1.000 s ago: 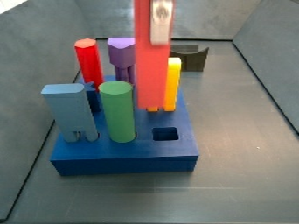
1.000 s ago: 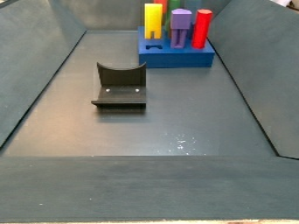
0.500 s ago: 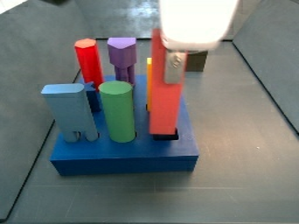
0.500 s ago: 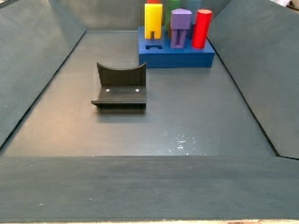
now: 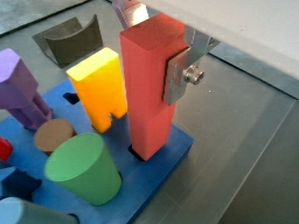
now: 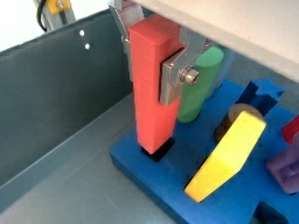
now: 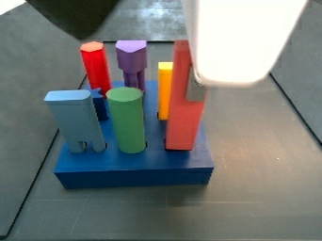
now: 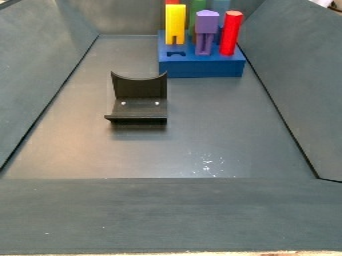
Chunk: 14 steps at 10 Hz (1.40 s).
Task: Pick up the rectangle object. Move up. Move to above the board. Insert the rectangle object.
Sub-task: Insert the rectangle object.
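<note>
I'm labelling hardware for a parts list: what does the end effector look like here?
The end effector, above the blue board, has flat silver plate fingers, one with a round screw. A white housing sits above them in a side view.

coral-red rectangle object (image 5: 149, 87) — blue board (image 7: 132, 167)

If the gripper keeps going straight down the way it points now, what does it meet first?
Probably the board. The gripper is shut on the rectangle object, whose lower end is still just above a hole at the board's edge, so the bar would bottom out there first; the hole's depth is unclear.
</note>
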### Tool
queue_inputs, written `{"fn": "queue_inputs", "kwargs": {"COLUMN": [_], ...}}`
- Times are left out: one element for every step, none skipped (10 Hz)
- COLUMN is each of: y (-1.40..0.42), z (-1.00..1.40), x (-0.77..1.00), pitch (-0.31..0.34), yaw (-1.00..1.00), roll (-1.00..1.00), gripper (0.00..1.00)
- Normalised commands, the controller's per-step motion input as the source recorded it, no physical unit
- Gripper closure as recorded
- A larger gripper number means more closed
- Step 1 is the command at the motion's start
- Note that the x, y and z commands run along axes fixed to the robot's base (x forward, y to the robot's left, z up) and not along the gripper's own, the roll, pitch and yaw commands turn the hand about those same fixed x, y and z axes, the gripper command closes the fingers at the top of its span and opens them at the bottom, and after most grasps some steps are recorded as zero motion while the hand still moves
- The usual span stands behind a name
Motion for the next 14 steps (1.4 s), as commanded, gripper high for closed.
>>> {"fn": "queue_inputs", "kwargs": {"y": [0.00, 0.07, 0.18, 0.19, 0.00, -0.05, -0.15, -0.13, -0.16, -0.08, 0.00, 0.00, 0.00, 0.00], "z": [-0.03, -0.14, -0.11, -0.11, -0.07, -0.12, -0.17, -0.14, -0.20, -0.25, -0.30, -0.38, -0.43, -0.42], "x": [0.00, 0.00, -0.04, -0.01, -0.03, -0.03, -0.06, -0.10, -0.09, -0.10, -0.16, 0.00, 0.11, 0.20], "pitch": [0.000, -0.056, -0.036, -0.054, -0.037, -0.031, -0.053, -0.081, -0.091, -0.097, -0.109, -0.106, -0.144, -0.164], "yaw": [0.00, 0.20, 0.29, 0.36, 0.13, 0.00, 0.00, 0.00, 0.00, 0.00, 0.00, 0.00, -0.10, -0.23], "roll": [0.00, 0.09, 0.16, 0.12, 0.00, 0.00, 0.02, 0.01, 0.00, 0.00, 0.03, 0.02, 0.00, -0.01], "gripper": [1.00, 1.00, 1.00, 1.00, 1.00, 1.00, 1.00, 1.00, 1.00, 1.00, 1.00, 1.00, 1.00, 1.00]}}
